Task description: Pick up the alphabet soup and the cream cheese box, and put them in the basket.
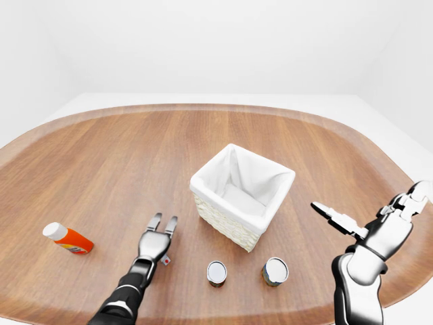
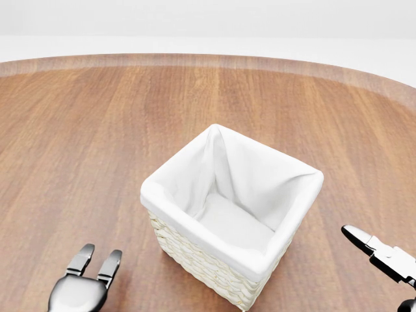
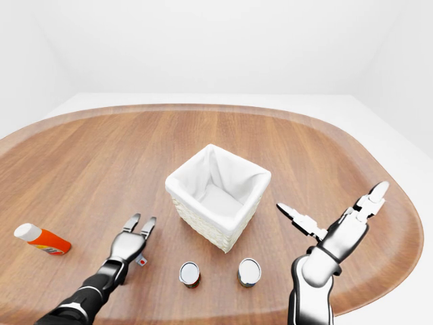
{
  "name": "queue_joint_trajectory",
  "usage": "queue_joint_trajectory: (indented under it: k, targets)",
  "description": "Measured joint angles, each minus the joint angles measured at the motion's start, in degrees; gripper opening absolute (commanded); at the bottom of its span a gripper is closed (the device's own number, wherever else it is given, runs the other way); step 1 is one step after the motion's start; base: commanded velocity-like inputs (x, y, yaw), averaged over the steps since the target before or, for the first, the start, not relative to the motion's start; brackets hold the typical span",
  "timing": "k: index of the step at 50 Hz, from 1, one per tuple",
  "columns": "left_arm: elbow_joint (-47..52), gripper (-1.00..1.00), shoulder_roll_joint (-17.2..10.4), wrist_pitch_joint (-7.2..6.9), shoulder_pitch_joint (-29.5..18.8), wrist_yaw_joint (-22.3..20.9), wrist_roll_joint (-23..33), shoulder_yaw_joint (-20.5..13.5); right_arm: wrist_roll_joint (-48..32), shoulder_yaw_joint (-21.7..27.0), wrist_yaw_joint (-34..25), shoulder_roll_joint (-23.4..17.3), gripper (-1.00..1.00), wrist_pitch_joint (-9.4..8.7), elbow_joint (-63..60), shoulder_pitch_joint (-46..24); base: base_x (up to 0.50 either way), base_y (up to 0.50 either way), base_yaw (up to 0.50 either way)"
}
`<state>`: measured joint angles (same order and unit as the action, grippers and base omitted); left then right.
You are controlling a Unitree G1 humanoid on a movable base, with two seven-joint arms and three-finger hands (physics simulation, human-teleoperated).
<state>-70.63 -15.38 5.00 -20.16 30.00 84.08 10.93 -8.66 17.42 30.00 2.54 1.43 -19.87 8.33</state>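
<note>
The basket [image 1: 242, 196] is seen near the middle of the wooden worktop [image 1: 122, 156], and nothing is seen in its white lining. Two cans stand upright below it in the left-eye view, near the lower edge of the worktop: the left can [image 1: 216, 272] and the right can [image 1: 275, 270]. Which one is the alphabet soup cannot be told, because the labels are not readable.

The left hand [image 1: 155, 238] is held low over the worktop with its fingers spread, and nothing is gripped. A small white and red object [image 1: 165, 260] lies just beside it; it is perhaps the cream cheese box, but it is too small to be sure. The left can lies to the right of this hand, nearer to it than the other.

The right hand [image 1: 379, 227] is raised, with fingers extended and nothing held. An orange bottle [image 1: 67, 238] lies on its side at the far left.
</note>
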Motion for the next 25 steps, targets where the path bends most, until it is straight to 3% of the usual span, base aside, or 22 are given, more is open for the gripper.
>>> queue_joint_trajectory:
  k: [5,6,7,9,11,12,13,14,25]
  targets:
    - [-2.1,0.96,0.3,0.0,-1.3,0.0,0.5,0.4,0.0,0.0,0.0,0.0,1.0,0.01,0.0,0.0,0.0,0.0,0.0]
    - [-2.5,0.58,0.4,0.0,-1.5,0.0,0.6,0.5,0.0,0.0,0.0,0.0,1.0,0.05,0.0,0.0,0.0,0.0,0.0]
    - [-2.9,0.4,0.4,0.0,-1.7,0.0,0.7,0.6,0.0,0.0,0.0,0.0,1.0,0.09,0.0,0.0,0.0,0.0,0.0]
    - [-3.6,0.36,0.5,-0.01,-2.0,0.0,1.0,0.7,0.0,0.0,0.0,0.0,1.0,0.12,0.1,0.0,0.0,0.0,0.0]
    - [-4.0,0.15,0.6,0.01,-2.1,0.0,1.0,0.6,0.0,0.0,0.0,0.0,1.0,0.15,0.1,0.0,0.0,0.0,0.0]
    - [-3.6,-0.39,0.6,0.0,-2.1,0.0,1.1,0.5,0.0,0.0,0.0,0.0,1.0,0.17,0.1,0.0,0.0,0.0,0.0]
    - [-3.4,-0.52,0.6,0.0,-2.1,0.0,1.1,0.4,-0.1,0.0,0.0,0.0,1.0,0.19,0.2,0.0,0.0,0.0,0.0]
    - [-3.3,-0.94,0.6,0.01,-2.1,0.0,1.1,0.3,-0.1,0.0,0.0,0.0,1.0,0.2,0.2,0.0,0.0,0.0,0.0]
    - [-4.1,-1.0,1.0,0.0,-3.4,0.0,1.0,-0.2,-0.1,0.0,0.0,-0.1,1.0,0.16,0.3,-0.1,0.0,0.0,0.0]
